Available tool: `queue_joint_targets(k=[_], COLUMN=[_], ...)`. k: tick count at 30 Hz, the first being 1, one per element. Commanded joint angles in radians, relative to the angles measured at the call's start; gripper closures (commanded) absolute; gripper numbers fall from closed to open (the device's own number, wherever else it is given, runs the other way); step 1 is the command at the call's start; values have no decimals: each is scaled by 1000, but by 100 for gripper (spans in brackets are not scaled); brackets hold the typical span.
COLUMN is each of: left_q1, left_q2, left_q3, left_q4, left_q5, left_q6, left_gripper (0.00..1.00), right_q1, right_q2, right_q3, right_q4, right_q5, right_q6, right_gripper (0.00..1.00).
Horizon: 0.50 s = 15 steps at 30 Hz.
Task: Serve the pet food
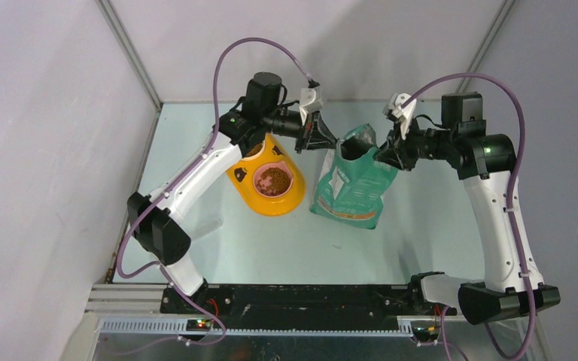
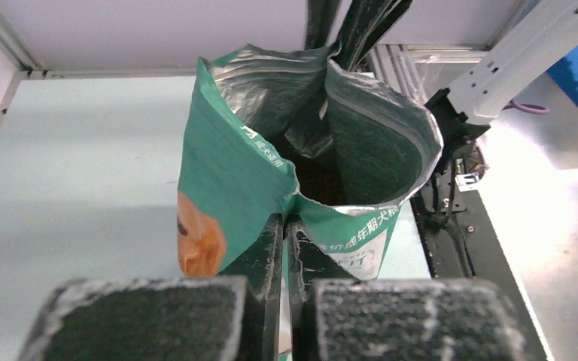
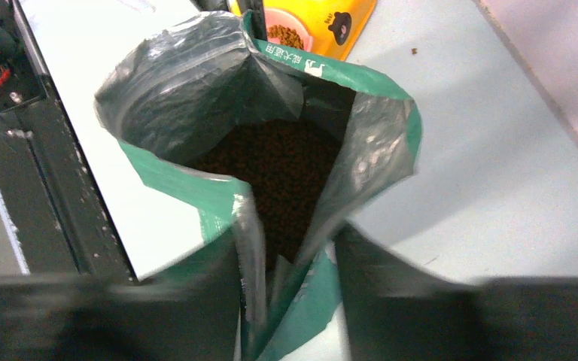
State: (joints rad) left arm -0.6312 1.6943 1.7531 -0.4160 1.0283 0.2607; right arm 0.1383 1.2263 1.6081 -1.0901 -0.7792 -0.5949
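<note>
**Pouch held at its mouth by both arms, with a portion already in the feeder.** The pouch (image 1: 350,192) stands on the bench (image 1: 271,248) at the centre of the top view, just right of the yellow feeder (image 1: 267,203). Most of the pet food (image 3: 286,165) lies inside the pouch as a dark brown heap. A smaller portion sits in the feeder's pink-lined bowl.

**Risks.**
- (a) The pouch is soft and is held only at its top. An uneven pull by either arm would likely tilt it and spill kibble over the bench.
- (b) The left hold takes only a narrow strip of rim. If it slips, the mouth could fold shut or the pouch could sag to the right.
- (c) The feeder lies partly under the left arm. A low swing of that arm could knock it and scatter the served portion.

**Pose.**
- The left arm rises from the lower left, bends at the elbow and turns its wrist rightward above the feeder. The left fingers (image 2: 267,248) are pressed together on the pouch's left rim, with the green film pinched between them.
- The right arm runs up the right side of the frame and bends leftward at upper right, wrist roughly level. The right fingers (image 3: 391,293) stand apart on either side of a folded corner of the right rim. The film touches both, but whether they actually grip it cannot be told.
</note>
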Motion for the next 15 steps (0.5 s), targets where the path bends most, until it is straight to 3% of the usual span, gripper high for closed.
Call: queue_joint_targets(k=[1,3,6,9,15], left_q1=[54,110,205,227,162], left_q2=[-57,-91,-127,-147,-153], left_q3=[-43,-89,-180,-269,-347], left_q4=[105,200,346,565,728], left_q5=[-28,-25,25,74,138], left_q6=[-116,-199,-409,-556,-689], left_gripper=[100,100,100,100,100], right_q1=[-3,-29,-112,-170,-61], right_q2=[18,8,-27,-51,-38], right_q3=[93,115,113,77,53], right_q4=[-40,-35,62,133,167], right_q5=[46,56,55,7,34], right_q6=[-57,-58,-3,97,121], right_gripper=[87,99,100,100,100])
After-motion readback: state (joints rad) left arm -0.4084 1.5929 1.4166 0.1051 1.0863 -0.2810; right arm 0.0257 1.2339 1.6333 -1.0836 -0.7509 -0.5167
